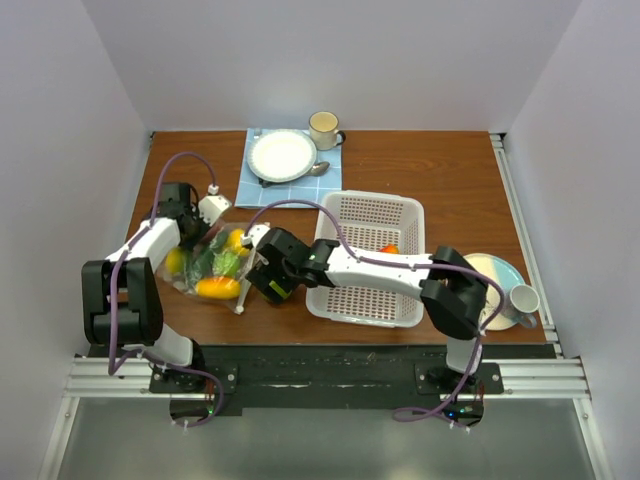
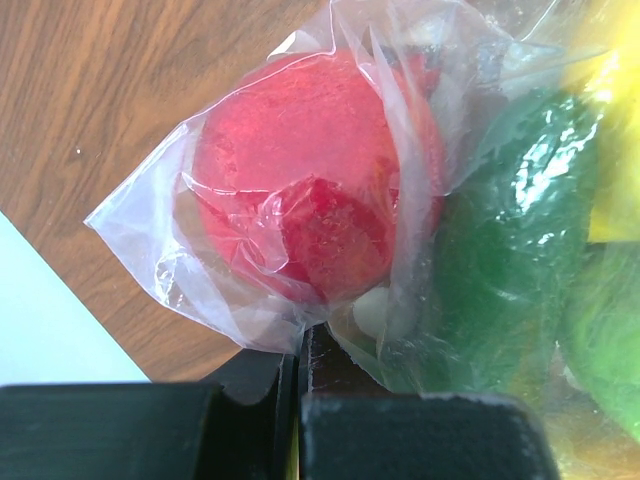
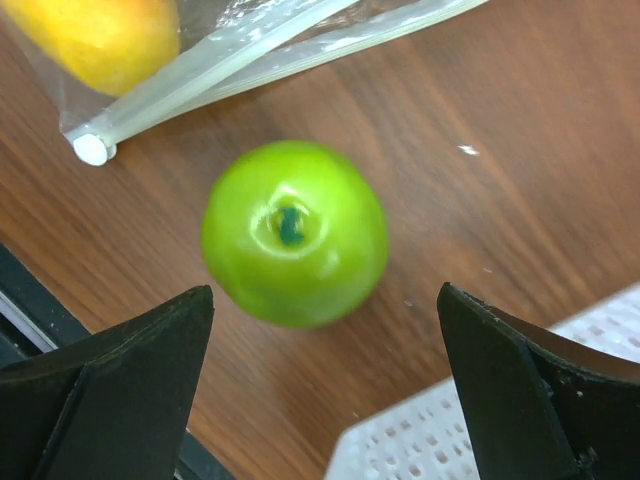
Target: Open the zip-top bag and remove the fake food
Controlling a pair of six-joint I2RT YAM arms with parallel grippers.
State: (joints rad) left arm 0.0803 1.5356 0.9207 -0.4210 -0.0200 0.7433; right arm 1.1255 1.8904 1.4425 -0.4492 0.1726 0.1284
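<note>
On the wood surface (image 1: pixel 450 170) the left fingers (image 2: pixel 250 420) pinch the bag (image 1: pixel 215 262), seemingly to anchor it. The right fingers (image 3: pixel 110 390) stand spread above an apple (image 3: pixel 293 232) lying outside it.

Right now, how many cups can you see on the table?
2. The far cup stands beside the white plate at the back; the near cup sits at the pale plate's right edge, on the right side. More may be hidden.

apple (image 3: pixel 293 232): green | zip-top bag (image 1: pixel 205 265): clear | basket (image 1: pixel 365 220): white, perforated | cloth (image 1: pixel 248 186): blue checked
</note>
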